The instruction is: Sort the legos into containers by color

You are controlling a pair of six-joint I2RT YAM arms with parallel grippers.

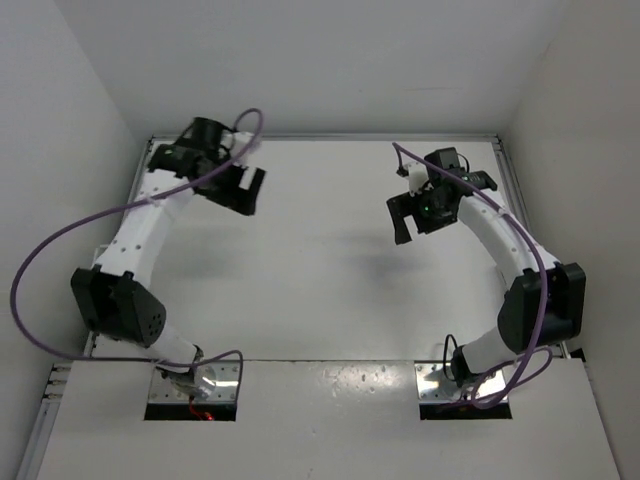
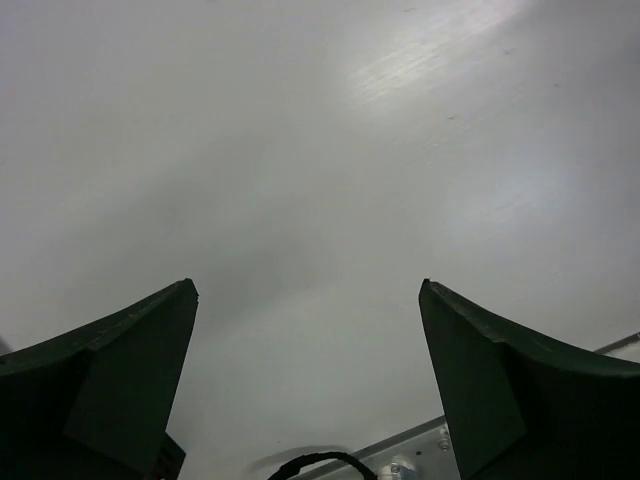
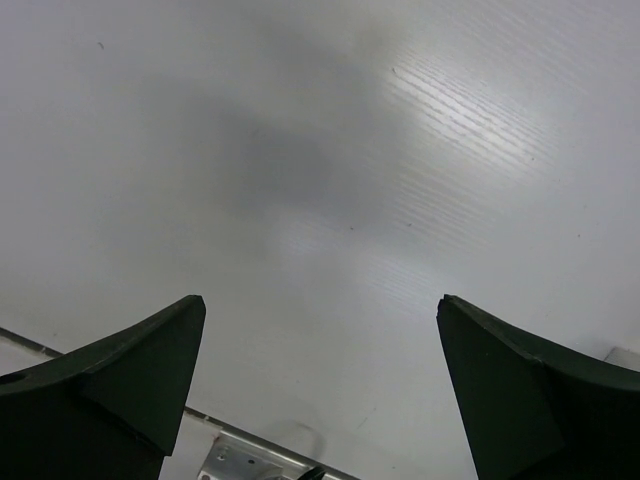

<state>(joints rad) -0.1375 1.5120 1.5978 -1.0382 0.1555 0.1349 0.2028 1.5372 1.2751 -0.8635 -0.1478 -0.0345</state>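
Grey mounting plates (image 1: 192, 388) anchor both arms at the near edge. Farther out, the left end effector (image 1: 248, 192) and right end effector (image 1: 418, 222) hang spread wide above the white counter (image 1: 330, 290). Where the legos and containers lie cannot be told.

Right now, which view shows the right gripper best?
Top external: the whole right gripper shows, open above the table. Right wrist shows only its two fingertips, spread apart. Left wrist shows none of it.
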